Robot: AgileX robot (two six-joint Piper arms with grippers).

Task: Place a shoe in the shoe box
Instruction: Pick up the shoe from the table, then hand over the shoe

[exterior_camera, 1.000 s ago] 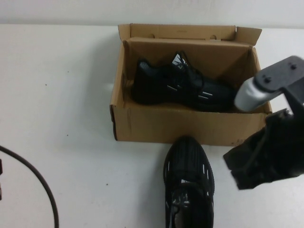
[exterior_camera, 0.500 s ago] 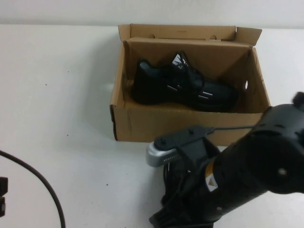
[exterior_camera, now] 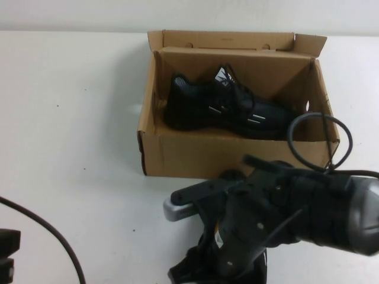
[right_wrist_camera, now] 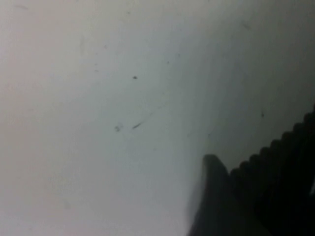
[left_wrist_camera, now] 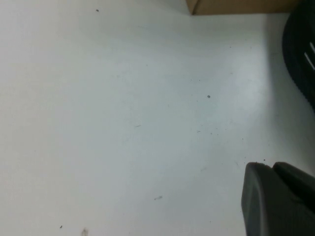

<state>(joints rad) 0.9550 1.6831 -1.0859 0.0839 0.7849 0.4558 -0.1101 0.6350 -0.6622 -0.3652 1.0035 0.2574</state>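
R arm has swung in from the table's right side and dropped low over the shoe [exterior_camera: 234, 176] on the table, just in front of the shoe box [exterior_camera: 177, 155]; only its toe shows now. Right gripper [exterior_camera: 204, 269] is down at the shoe's heel end, spread/pinching: can't tell. Looks like a grasp approach. 2nd shoe [exterior_camera: 228, 109] already lies in the box. Left gripper [left_wrist_camera: 275, 201] sits parked near the table's front left, fingers unreadable.

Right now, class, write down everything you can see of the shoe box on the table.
The shoe box is brown corrugated cardboard, rectangular, standing open on the white table with its lid flap upright along the far edge. One black sneaker with white dashes lies on its side inside. The right gripper is low in front of the box, over a second shoe whose toe points at the front wall. The left gripper is at the table's near left.
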